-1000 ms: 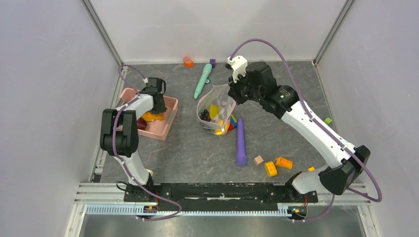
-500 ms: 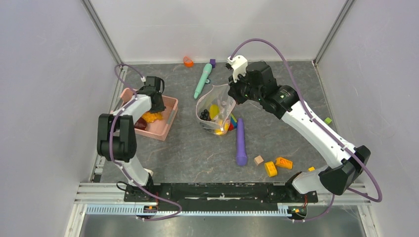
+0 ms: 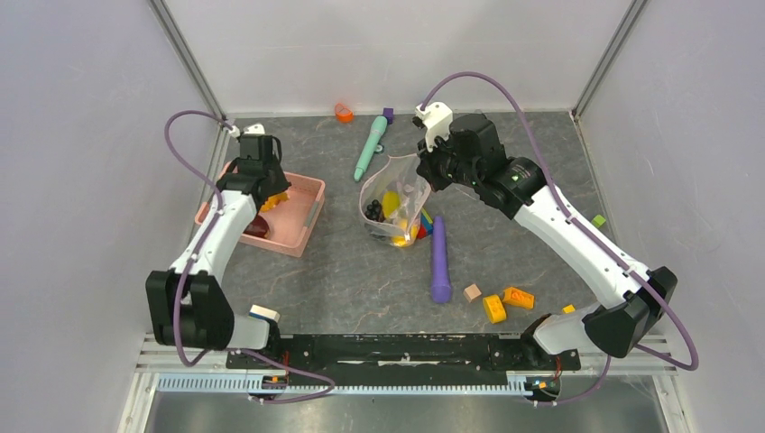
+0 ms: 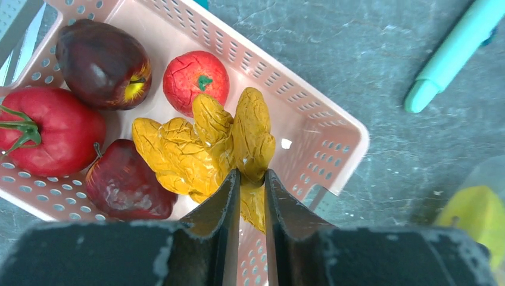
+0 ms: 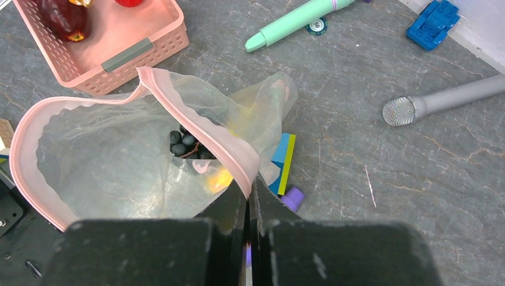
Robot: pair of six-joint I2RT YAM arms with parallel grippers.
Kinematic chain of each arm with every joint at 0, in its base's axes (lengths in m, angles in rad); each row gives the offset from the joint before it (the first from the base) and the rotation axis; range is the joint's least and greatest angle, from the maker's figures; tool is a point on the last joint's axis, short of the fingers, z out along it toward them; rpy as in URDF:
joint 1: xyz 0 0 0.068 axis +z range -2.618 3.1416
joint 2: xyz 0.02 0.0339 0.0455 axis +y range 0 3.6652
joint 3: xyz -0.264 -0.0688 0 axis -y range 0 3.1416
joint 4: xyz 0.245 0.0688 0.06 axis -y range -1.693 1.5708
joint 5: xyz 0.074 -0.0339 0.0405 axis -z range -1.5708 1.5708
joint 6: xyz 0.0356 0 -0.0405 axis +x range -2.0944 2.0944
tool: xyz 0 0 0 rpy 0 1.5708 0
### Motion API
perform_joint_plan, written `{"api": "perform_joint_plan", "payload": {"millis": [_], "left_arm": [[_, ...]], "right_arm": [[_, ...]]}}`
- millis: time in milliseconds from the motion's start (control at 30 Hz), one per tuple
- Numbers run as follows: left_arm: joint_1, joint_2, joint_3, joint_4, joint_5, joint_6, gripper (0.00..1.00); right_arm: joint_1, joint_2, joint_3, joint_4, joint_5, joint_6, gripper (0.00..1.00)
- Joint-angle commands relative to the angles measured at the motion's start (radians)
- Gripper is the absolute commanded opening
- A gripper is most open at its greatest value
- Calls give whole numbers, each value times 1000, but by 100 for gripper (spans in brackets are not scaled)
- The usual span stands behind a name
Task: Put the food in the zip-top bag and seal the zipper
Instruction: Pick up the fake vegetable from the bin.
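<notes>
Grey marbled worktop [image 3: 361,280], walled on three sides, with two arms mounted at its near edge.

Pink perforated basket [image 3: 311,200] lies by the left edge, towards the far-left corner. It holds a red tomato [image 4: 47,128], two maroon apples [image 4: 104,62] [image 4: 128,182] and a small red fruit [image 4: 195,74].

Zip-top bag [image 3: 397,194] stands at mid-worktop, nearer the far edge, with its mouth gaping wide. The pink zipper [image 5: 202,128] runs around the mouth rim. A black grape cluster [image 5: 187,145] and a yellow piece [image 3: 390,203] lie inside.

Purple stick [image 3: 439,257] lies just right of the bag and points to the near edge. Teal stick [image 3: 370,147] lies near the far edge, between basket and bag. A grey microphone [image 5: 440,101] shows only in the right wrist view.

Right gripper [image 5: 249,193] is clenched on the zipper, pinching the mouth rim on the bag's right side.

Left gripper [image 4: 251,176] is over the basket, its fingers closed on one lobe of the yellow ginger-shaped toy [image 4: 202,146]. Whether this toy rests on the basket floor cannot be told.

Yellow and orange blocks [image 3: 505,302] lie towards the near-right corner; a blue block [image 5: 438,24] lies by the far edge.
</notes>
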Motion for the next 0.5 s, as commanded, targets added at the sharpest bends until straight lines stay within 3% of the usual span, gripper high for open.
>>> {"api": "perform_joint_plan", "payload": {"millis": [0, 133, 467], "left_arm": [[-4, -121, 15, 12, 51, -67, 2], [-4, -218, 18, 48, 177, -88, 2], [-9, -411, 8, 273, 719, -228, 2]], "right_arm": [[1, -44, -2, 54, 12, -6, 0], [1, -52, -13, 62, 5, 0, 0], [1, -59, -24, 83, -21, 14, 0]]}}
